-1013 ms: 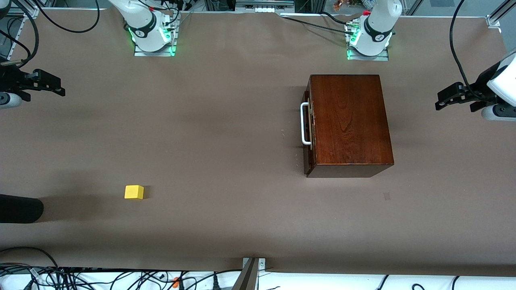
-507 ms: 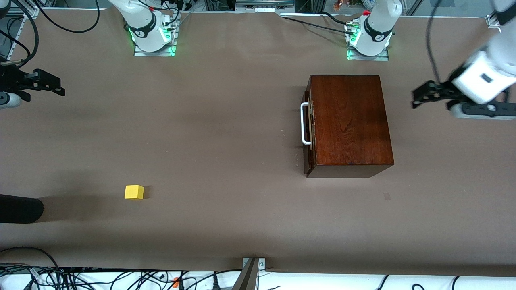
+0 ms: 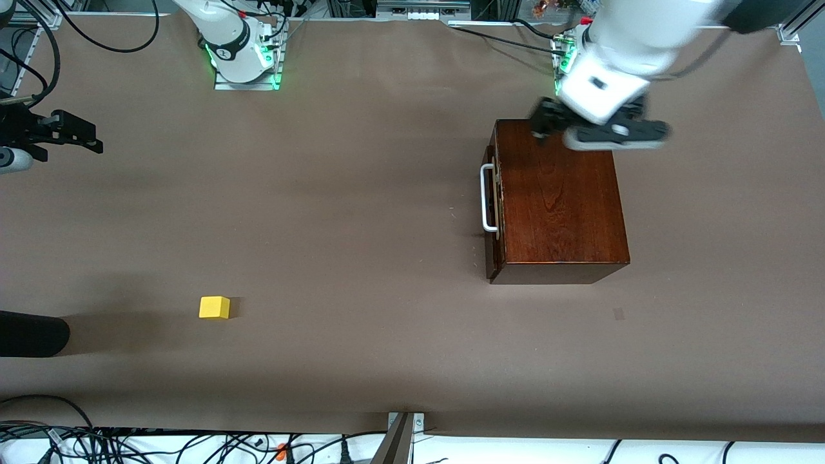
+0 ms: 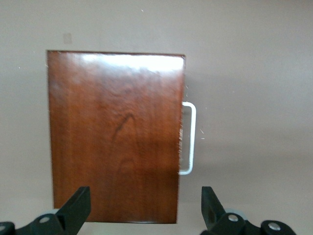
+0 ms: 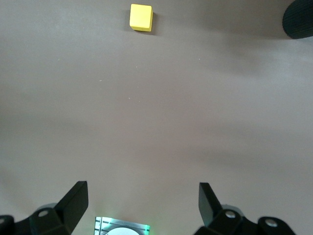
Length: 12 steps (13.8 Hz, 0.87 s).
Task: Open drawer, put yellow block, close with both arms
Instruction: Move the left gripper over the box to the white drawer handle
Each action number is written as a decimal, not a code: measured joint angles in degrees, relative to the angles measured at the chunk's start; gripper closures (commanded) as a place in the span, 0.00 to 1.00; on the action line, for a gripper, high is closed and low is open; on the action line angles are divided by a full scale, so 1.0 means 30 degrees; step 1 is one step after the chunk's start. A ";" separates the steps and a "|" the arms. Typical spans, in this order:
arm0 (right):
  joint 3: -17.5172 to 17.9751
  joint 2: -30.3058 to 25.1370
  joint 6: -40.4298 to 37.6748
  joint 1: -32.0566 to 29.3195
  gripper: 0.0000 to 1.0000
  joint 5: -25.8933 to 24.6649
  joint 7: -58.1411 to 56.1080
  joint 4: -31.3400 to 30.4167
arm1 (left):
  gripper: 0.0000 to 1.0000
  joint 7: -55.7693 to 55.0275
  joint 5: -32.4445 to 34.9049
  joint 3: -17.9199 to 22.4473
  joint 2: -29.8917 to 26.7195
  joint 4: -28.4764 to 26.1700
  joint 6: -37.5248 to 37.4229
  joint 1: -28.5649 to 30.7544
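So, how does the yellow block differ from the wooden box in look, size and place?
The yellow block is a small, bright, plain cube; the wooden box is far bigger, dark glossy brown, with a white handle. The block lies nearer the front camera, toward the right arm's end; the box sits toward the left arm's end. Both rest on the table, untouched.

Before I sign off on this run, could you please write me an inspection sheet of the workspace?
Surface: brown table, one small mark near the box.
Job's things: drawer shut in its wooden box; yellow block on the table toward the right arm's end, nearer the front camera.
Clutter: dark rounded object at the table edge.
Claws: left claw open above the box; right claw open, waiting over bare table.
Cables: cables along the front edge.
Surroundings: two other white arms at the back edge, metal rails and equipment beyond the table.
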 measured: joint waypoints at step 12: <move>-0.0011 0.0000 -0.0129 -0.0003 0.00 0.0000 0.0000 0.0015 | 0.00 -0.6840 0.6382 -0.0318 0.7763 0.0508 0.2767 -0.6193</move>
